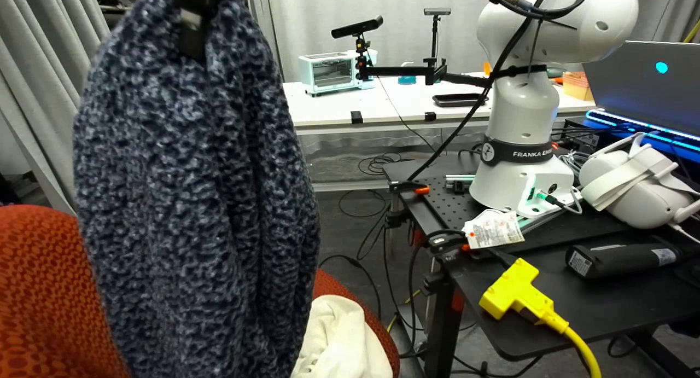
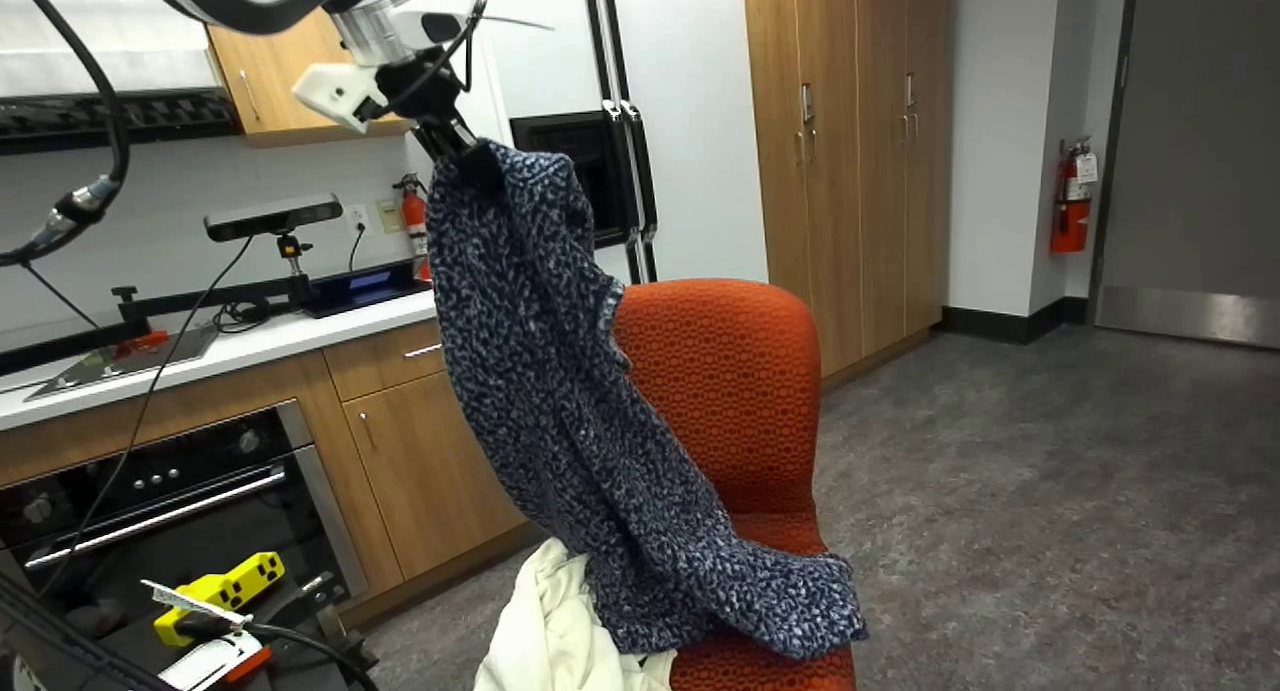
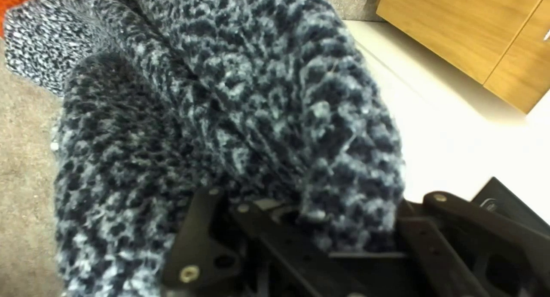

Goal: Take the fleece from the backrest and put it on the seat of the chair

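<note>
In an exterior view, up and left of the chair (image 2: 770, 441), the gripper (image 2: 478, 165) is clamped on the fleece (image 2: 590, 401), which hangs below it, slanting onto the seat (image 2: 770, 674). A cream cloth (image 2: 550, 631) bunches at the chair's left side; the fleece's lower end meets the chair's right edge, and floor (image 2: 1060, 491) stretches out beyond.

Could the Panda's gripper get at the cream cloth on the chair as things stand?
No: the gripper holds the fleece, which partly hides the cream cloth in both exterior views.
</note>
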`<state>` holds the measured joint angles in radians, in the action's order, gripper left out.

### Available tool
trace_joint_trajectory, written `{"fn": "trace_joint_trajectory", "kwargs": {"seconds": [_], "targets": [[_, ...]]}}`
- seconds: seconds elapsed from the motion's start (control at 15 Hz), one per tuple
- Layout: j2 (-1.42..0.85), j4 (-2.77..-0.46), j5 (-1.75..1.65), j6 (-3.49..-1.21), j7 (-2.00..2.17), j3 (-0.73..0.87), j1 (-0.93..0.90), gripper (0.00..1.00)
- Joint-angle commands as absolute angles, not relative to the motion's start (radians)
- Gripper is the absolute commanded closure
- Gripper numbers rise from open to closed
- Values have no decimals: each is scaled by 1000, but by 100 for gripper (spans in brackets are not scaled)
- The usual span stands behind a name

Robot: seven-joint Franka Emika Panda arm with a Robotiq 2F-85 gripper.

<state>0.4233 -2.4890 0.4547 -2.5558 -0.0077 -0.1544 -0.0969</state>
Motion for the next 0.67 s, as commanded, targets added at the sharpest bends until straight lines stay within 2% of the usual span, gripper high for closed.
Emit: {"fn": "trace_joint_trajectory", "kwargs": {"seconds": [0.0,0.13,0.2,0.33,0.6], "targets": [[288,-2387,483,-2571,-165,-7,-152,100],[257,-2350,520,-2535,-199,40,-153,100],[217,-2325,555,-2505,-250,82,-151,75],[118,-2264,619,-2476,-369,154,-127,66],[-35,-2153,737,-2368,-568,167,-52,35]]}}
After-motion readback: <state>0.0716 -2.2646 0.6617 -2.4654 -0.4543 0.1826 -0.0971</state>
